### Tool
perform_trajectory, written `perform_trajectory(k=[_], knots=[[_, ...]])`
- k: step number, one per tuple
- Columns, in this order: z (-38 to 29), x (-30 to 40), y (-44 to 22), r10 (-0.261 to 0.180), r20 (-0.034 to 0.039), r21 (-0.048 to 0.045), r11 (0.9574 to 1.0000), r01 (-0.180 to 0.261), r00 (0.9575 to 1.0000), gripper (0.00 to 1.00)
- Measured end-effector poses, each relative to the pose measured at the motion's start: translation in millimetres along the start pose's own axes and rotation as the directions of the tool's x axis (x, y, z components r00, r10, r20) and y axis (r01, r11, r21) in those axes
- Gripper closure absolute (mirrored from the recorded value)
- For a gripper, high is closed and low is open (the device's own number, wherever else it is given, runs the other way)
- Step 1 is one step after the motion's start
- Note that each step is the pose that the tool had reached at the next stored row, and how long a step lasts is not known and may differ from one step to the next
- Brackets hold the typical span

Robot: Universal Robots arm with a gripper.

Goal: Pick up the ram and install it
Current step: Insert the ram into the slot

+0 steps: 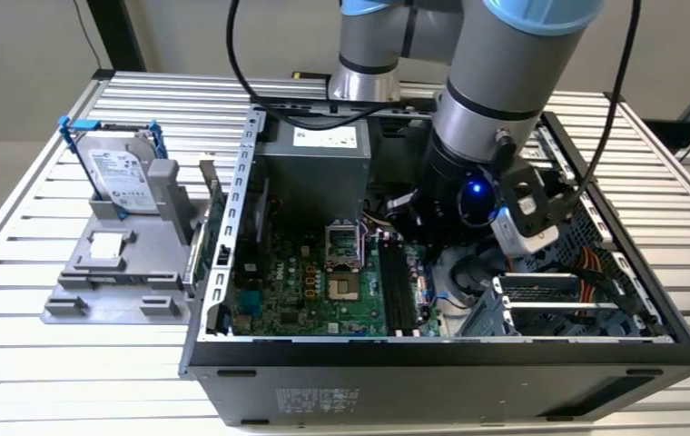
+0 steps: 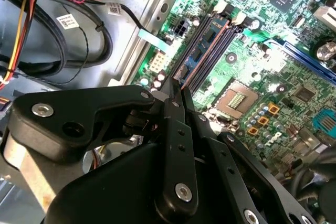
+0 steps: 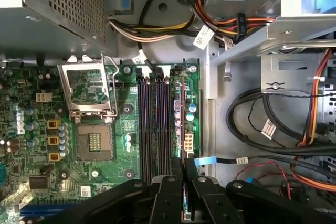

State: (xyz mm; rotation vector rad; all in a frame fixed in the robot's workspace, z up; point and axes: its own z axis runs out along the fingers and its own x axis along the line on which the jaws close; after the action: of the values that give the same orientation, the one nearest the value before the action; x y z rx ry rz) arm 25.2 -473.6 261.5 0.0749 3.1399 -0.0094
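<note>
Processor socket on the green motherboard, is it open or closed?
Open: in the first wrist view the silver metal retention frame is swung back off the square socket, whose bare contacts show.

green motherboard point(image 3: 126, 129), black hand point(image 3: 184, 182), blue-framed silver hard drive point(image 1: 121, 168), grey case point(image 1: 442, 372).

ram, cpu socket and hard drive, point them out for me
ram point(image 2: 209, 38), second wrist view, chip-bearing side of the stick
cpu socket point(image 3: 94, 143), first wrist view, pin field in its middle
hard drive point(image 1: 121, 173), exterior view, silver label face
</note>
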Motion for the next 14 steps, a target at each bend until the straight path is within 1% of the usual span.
perform_trajectory(k=[6,14], knots=[[7.1,1.7,0.0,-0.004,0.0000,-0.0001,1.0000,0.004,1.0000,1.00],[19.2,3.6,0.0,-0.021,0.0001,-0.0001,0.9998,0.021,0.9998,1.00]])
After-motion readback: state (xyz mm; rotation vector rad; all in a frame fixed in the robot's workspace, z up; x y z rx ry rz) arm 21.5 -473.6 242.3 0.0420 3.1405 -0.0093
